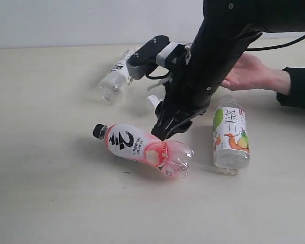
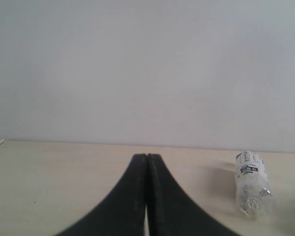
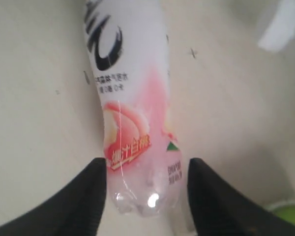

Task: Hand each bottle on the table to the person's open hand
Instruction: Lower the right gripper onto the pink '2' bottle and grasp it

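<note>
The pink-labelled bottle (image 1: 142, 147) (image 3: 132, 123) with a black cap lies on its side on the table (image 1: 51, 193). My right gripper (image 1: 163, 133) (image 3: 147, 166) is open and hangs over the bottle near its clear base; the fingers are above it, not on both sides. A white-labelled bottle with green and orange print (image 1: 231, 136) lies to the right. Another with dark print (image 1: 117, 77) (image 2: 252, 182) lies at the back left. The person's open hand (image 1: 250, 73) waits behind my right arm. My left gripper (image 2: 147, 158) is shut on nothing, high over the table.
A small white piece (image 1: 153, 101), perhaps part of another bottle, shows behind my right arm, mostly hidden. The person's black sleeve (image 1: 301, 87) lies at the right edge. A pale wall (image 2: 147, 69) backs the table.
</note>
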`<state>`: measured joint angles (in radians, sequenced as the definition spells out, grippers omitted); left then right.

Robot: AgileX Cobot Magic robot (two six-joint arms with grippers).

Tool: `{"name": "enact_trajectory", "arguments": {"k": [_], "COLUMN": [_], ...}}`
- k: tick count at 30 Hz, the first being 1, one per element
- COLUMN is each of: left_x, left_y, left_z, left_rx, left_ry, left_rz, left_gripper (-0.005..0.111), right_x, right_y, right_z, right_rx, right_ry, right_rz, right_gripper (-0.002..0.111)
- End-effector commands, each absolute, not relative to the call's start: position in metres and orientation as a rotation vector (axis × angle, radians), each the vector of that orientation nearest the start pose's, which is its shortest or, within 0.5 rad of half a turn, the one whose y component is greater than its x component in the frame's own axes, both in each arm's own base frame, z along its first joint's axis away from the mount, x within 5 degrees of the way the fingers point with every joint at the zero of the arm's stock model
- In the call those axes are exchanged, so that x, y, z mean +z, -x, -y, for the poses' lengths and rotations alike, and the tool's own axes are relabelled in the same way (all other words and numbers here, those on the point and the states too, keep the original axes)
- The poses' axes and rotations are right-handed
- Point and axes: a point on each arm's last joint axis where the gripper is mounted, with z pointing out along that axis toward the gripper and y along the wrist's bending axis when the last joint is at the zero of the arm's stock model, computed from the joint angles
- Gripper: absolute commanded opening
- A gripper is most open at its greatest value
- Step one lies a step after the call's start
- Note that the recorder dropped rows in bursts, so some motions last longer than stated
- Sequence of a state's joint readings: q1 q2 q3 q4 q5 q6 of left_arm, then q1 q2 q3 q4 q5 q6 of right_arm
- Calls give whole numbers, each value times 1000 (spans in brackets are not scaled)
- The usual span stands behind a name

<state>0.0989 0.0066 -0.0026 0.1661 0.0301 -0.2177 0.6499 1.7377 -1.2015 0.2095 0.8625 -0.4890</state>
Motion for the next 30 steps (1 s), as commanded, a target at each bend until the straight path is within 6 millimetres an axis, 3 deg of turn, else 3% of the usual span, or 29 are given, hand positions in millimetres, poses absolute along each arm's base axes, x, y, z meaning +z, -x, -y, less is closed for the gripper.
{"name": "enact_trajectory", "arguments": {"k": [1, 10, 30], "left_x": [211, 211, 211], "left_y": [-56, -56, -56], "left_z": [-6, -6, -6], "left_rx": [39, 39, 39], "left_ry": [109, 109, 109], "left_rz": [-1506, -1506, -1506], "left_gripper": [0, 0, 0], "right_x": [222, 214, 131], "right_y": [-268, -274, -287], "right_z": [-230, -237, -245], "right_rx": [339, 366, 359], "right_ry": [1611, 1626, 1682], "right_rz": [-2287, -2224, -2401], "right_gripper": [64, 74, 73]}}
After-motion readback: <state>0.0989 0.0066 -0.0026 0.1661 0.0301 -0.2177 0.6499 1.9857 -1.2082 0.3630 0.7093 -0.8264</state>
